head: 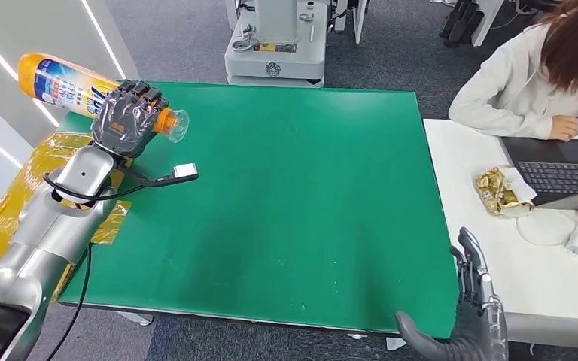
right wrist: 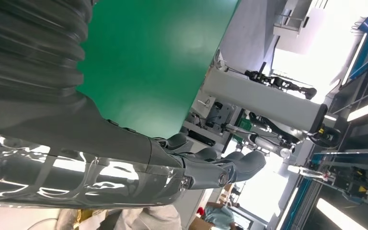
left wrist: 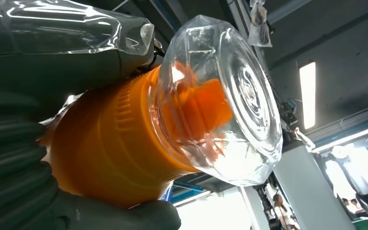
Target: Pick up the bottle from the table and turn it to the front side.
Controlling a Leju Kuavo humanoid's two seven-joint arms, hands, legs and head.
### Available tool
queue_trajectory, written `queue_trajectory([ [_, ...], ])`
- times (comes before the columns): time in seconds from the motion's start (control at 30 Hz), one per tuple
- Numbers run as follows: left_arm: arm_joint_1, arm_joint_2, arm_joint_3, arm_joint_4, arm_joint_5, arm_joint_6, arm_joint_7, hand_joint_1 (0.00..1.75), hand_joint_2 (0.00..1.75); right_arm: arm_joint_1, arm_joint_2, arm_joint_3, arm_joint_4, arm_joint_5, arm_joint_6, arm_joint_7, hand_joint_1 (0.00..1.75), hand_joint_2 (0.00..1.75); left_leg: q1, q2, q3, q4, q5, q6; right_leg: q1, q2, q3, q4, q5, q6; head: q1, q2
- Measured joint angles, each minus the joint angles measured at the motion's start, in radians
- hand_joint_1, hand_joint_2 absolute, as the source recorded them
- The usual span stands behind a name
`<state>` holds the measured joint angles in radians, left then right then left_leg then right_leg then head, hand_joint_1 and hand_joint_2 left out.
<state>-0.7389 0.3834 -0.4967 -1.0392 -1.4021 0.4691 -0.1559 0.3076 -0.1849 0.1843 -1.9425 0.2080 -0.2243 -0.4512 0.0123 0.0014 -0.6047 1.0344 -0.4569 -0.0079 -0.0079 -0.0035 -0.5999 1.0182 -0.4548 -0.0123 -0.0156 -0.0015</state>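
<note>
Bottle [head: 68, 89] — orange body held lying sideways in the left hand [head: 124, 120], above the far left corner of the green table [head: 286, 203]. In the head view its label [head: 64, 89] is white and blue with rows of blue and dark characters; print is present, but the characters are too small and too tilted to read, and no brand name or number can be made out. In the left wrist view the orange neck and the clear cap [left wrist: 220, 96] carry no legible marking. Gold packet [head: 500, 192] on the white desk [head: 497, 248] — lettering, if any, cannot be told.
</note>
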Motion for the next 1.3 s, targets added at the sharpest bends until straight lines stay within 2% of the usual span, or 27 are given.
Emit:
queue_trajectory([
  [0.1, 0.026, 0.018, 0.013, 0.002, 0.019, -0.001, -0.002, 1.75, 1.75, 0.021, 0.003, -0.001, -0.016, -0.013, -0.018, 0.001, 0.00, 1.75, 0.000, 0.001, 0.000, 0.000, 0.000, 0.000, 0.000, 0.001, 0.000, 0.000, 0.000, 0.000, 0.000, 0.000],
  [0.27, 0.127, 0.051, 0.063, -0.002, 0.054, -0.005, 0.002, 1.75, 1.75, 0.036, 0.019, -0.001, -0.024, -0.037, -0.020, 0.001, 0.00, 1.75, 0.000, 0.004, 0.001, -0.001, -0.001, -0.001, 0.000, 0.004, -0.001, 0.000, 0.000, -0.001, 0.000, 0.000],
  [0.5, 0.205, 0.044, 0.135, -0.002, 0.145, -0.101, -0.003, 1.75, 1.75, 0.039, 0.040, -0.001, -0.031, -0.027, -0.011, 0.014, 0.00, 1.75, 0.000, 0.003, 0.000, -0.001, -0.001, -0.001, 0.000, 0.003, -0.001, 0.000, -0.001, -0.001, 0.000, 0.000],
  [0.67, 0.244, 0.040, 0.171, 0.000, 0.183, -0.120, -0.005, 1.75, 1.75, 0.047, 0.041, -0.001, -0.032, -0.030, 0.001, 0.009, 0.00, 1.75, 0.000, 0.003, 0.000, 0.000, -0.001, -0.001, 0.000, 0.003, -0.001, 0.000, -0.001, -0.001, 0.000, 0.000],
  [0.97, 0.281, 0.015, 0.186, 0.046, 0.172, -0.107, -0.012, 1.75, 1.75, 0.047, 0.041, -0.001, -0.032, -0.030, -0.001, 0.008, 0.00, 1.75, 0.000, 0.003, 0.000, -0.001, -0.001, -0.001, 0.000, 0.003, -0.001, 0.000, -0.001, -0.001, 0.000, 0.000],
  [1.3, 0.270, -0.022, 0.190, 0.140, 0.151, -0.101, -0.022, 1.75, 1.75, 0.047, 0.041, -0.001, -0.042, -0.018, -0.008, 0.021, 0.00, 1.75, 0.000, 0.003, 0.000, 0.000, -0.001, -0.001, 0.000, 0.003, -0.001, 0.000, -0.001, -0.001, 0.000, 0.000],
])
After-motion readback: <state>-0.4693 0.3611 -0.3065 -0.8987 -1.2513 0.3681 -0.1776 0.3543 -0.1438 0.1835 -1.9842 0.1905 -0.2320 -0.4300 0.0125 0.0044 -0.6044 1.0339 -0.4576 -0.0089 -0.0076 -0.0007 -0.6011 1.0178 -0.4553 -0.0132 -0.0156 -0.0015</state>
